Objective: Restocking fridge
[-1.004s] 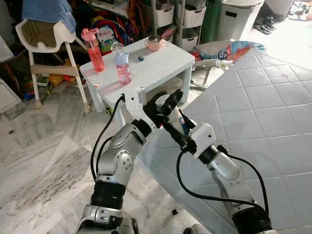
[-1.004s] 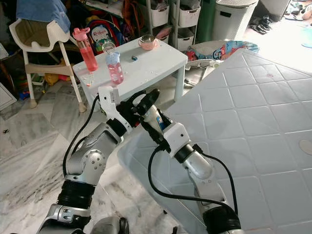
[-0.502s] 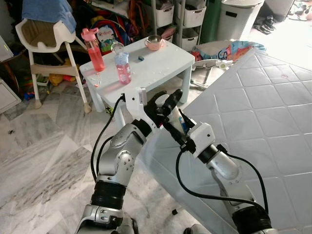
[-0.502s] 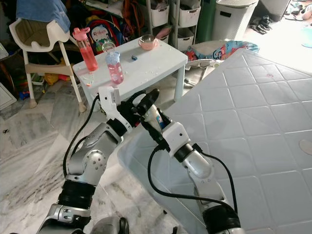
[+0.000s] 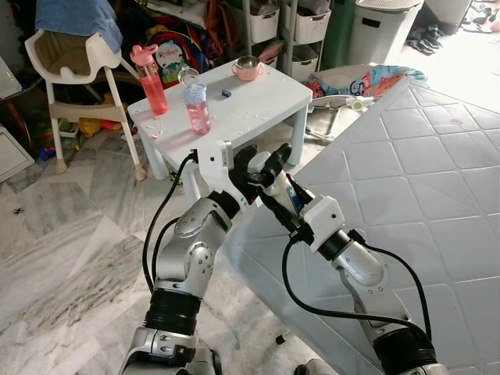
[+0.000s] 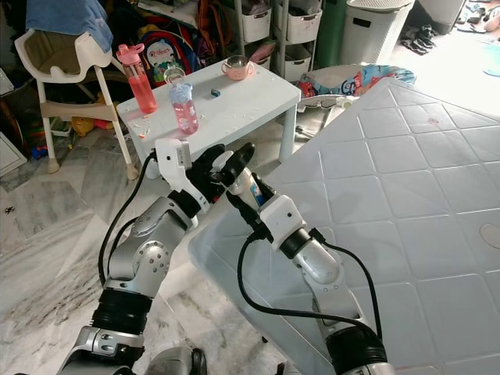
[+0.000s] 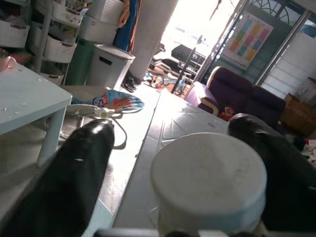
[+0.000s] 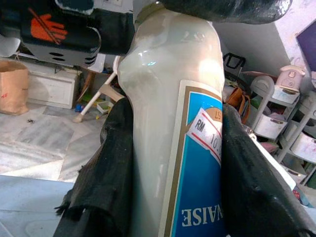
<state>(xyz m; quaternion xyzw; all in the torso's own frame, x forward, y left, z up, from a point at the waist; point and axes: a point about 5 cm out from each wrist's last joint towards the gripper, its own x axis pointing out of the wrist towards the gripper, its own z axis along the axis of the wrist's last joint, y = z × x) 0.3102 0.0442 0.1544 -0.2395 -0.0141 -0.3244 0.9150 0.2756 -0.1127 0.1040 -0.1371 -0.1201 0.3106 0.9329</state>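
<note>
A cream mayonnaise bottle [image 8: 168, 123] with a blue label and a white cap [image 7: 207, 180] is held in the air between both arms, above the corner of a big white quilted panel [image 5: 422, 180]. My right gripper [image 5: 280, 178] is shut on the bottle's body, one finger on each side of the label. My left gripper [image 5: 251, 168] comes in from the other side. Its two black fingers [image 7: 64, 182] straddle the cap end with a gap showing beside the cap, so it stands open. The bottle [image 6: 251, 191] lies tilted along the right fingers.
A low white table [image 5: 258, 105] stands just beyond the grippers with two pink drink bottles [image 5: 195, 105], a small pink cup [image 5: 248, 68] and a blue bit. A white high chair [image 5: 74, 70] stands at the left. Shelves with bins and a white hamper [image 5: 383, 27] line the back. The floor is grey marble [image 5: 70, 258].
Both grippers and the bottle have stayed almost where they were. The right grip on the bottle is unchanged.
</note>
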